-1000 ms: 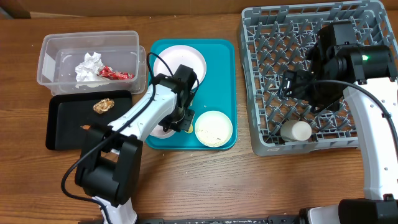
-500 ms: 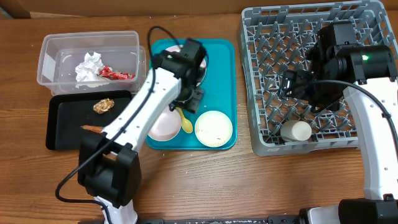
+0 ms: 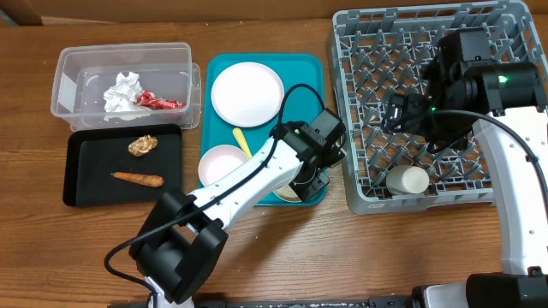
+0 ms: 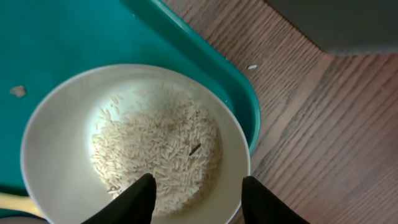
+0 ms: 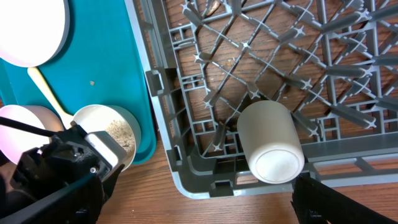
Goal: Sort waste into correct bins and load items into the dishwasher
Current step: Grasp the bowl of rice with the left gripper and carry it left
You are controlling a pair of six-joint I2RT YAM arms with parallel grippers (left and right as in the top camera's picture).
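My left gripper (image 3: 306, 178) is open, low over the small white bowl of loose rice (image 4: 155, 146) at the teal tray's front right corner; one finger is over the rice, the other at the rim. A second small bowl (image 3: 221, 164), the yellow spoon (image 3: 243, 141) and the white plate (image 3: 247, 93) lie on the teal tray (image 3: 300, 85). The white cup (image 3: 407, 180) stands upside down in the grey dish rack (image 3: 368, 51). My right gripper (image 3: 404, 115) is open and empty above the rack. The clear tub (image 3: 68, 77) holds the napkin (image 3: 122, 90) and red wrapper (image 3: 158, 103). The black tray (image 3: 94, 162) holds the brown lump (image 3: 142, 145) and carrot (image 3: 137, 179).
In the right wrist view the cup (image 5: 270, 140) stands near the rack's front wall (image 5: 249, 180), with the rice bowl (image 5: 115, 127) and my left gripper beside the rack's left wall. A rice grain (image 4: 252, 66) lies on the wooden table.
My left arm has swung right from the tray's left side to the rice bowl at the front right, uncovering the plate, spoon and other bowl. The right arm has not moved.
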